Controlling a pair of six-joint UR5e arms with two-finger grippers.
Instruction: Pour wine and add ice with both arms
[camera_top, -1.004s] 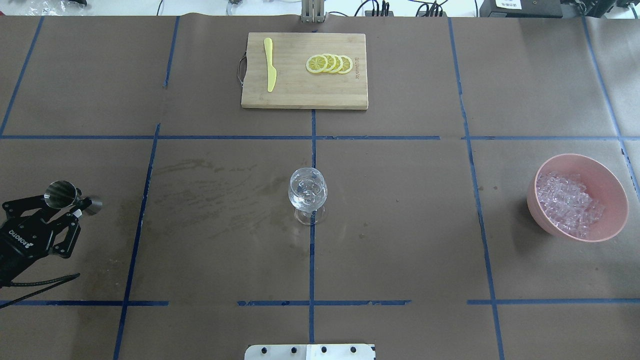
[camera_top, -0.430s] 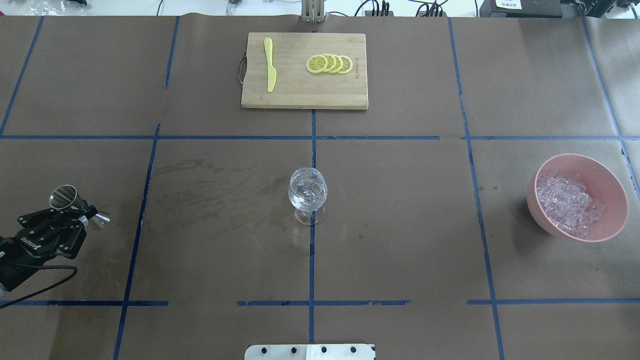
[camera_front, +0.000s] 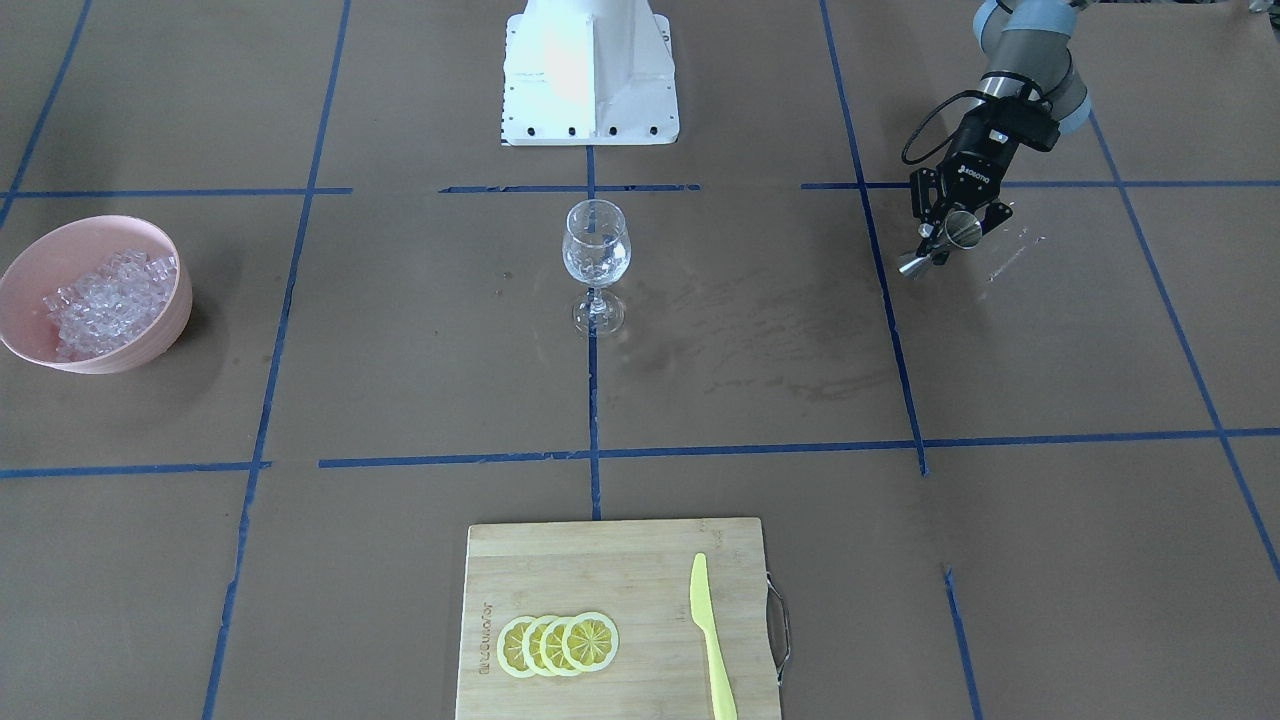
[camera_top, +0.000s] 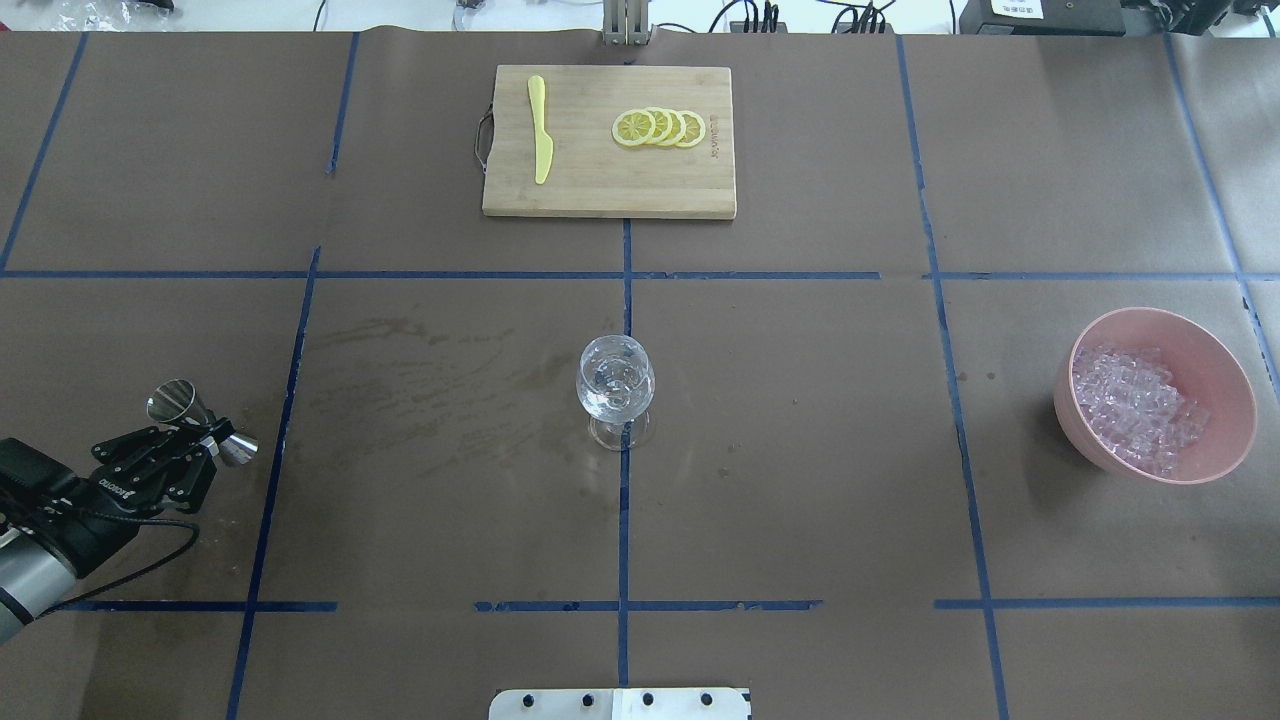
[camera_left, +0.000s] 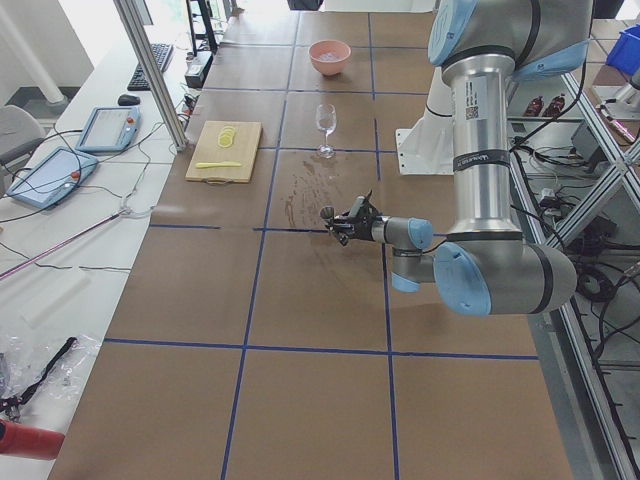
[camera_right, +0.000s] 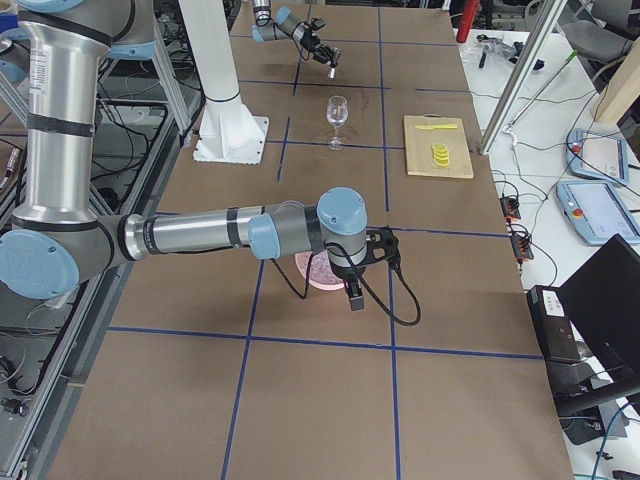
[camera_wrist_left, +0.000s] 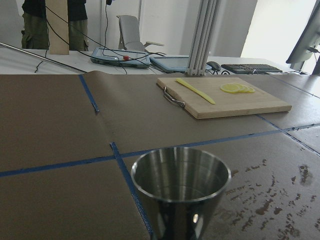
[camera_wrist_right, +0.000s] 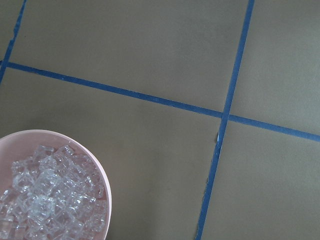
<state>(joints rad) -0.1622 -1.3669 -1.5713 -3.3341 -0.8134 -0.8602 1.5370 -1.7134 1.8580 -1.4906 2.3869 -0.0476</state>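
Left pincer (camera_top: 207, 433) clamps the jigger (camera_top: 178, 405) — ice (camera_top: 1135, 405) lies well apart.

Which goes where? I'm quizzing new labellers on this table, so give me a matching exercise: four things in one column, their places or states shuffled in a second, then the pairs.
Things
1. jigger
2. wine glass
3. ice
4. lemon slices

Places or states
a. heaped in the pink bowl
b. overlapping on the cutting board
c. clamped in the left gripper
d. upright on a blue tape line, mid-table

Pairs: 1-c, 2-d, 3-a, 4-b
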